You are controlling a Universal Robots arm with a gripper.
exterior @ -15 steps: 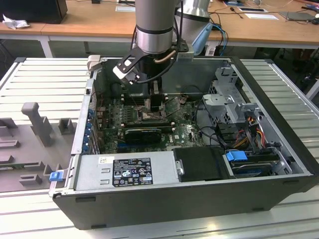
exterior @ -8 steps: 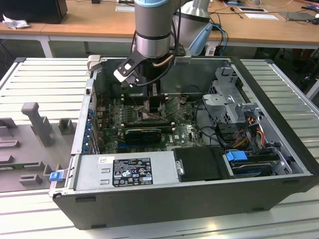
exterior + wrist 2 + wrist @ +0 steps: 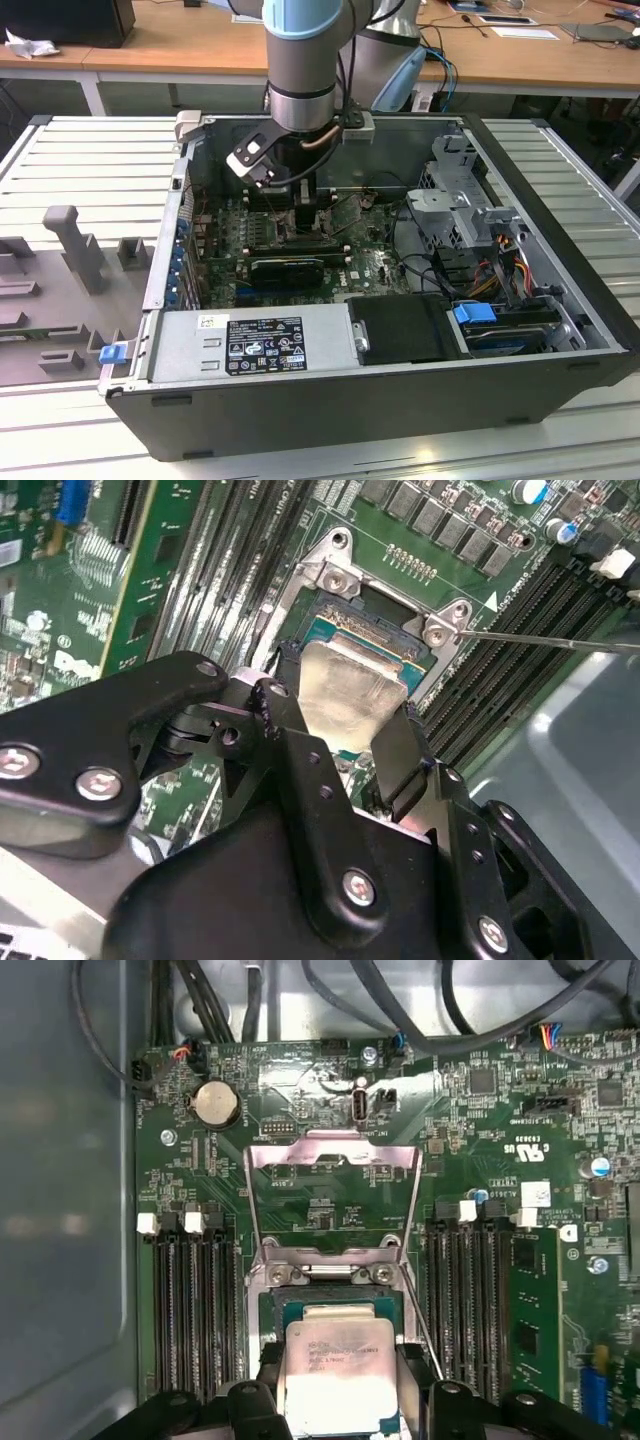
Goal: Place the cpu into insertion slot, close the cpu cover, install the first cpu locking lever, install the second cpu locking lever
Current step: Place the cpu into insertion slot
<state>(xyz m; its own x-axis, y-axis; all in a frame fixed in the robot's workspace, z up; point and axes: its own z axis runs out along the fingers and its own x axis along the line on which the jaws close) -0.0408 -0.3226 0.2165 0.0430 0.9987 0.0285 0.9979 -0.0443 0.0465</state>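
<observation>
Memory slots [image 3: 195, 1310] flank insertion slot [image 3: 335, 1307]; cpu cover [image 3: 330, 1150] raised at one edge

Noted: cpu [image 3: 338, 1375] face dull silvery metal, smooth; cover [image 3: 333, 1152] bright bare metal (mildly reflective); board [image 3: 480, 1110] glossy green; gripper [image 3: 345, 715] matt black, bright screws.

Even, bright light from above is falling across the open dark grey metal computer case [image 3: 350, 410], while the blue-and-grey robot arm [image 3: 305, 50] is shading the green circuit board [image 3: 375, 265] inside. In both wrist views the pale beige-silver square cpu [image 3: 345, 695] [image 3: 338, 1375] is catching soft glare. In the first wrist view the dull silver hinged cpu cover [image 3: 330, 1150] is reflecting a pinkish sheen.
</observation>
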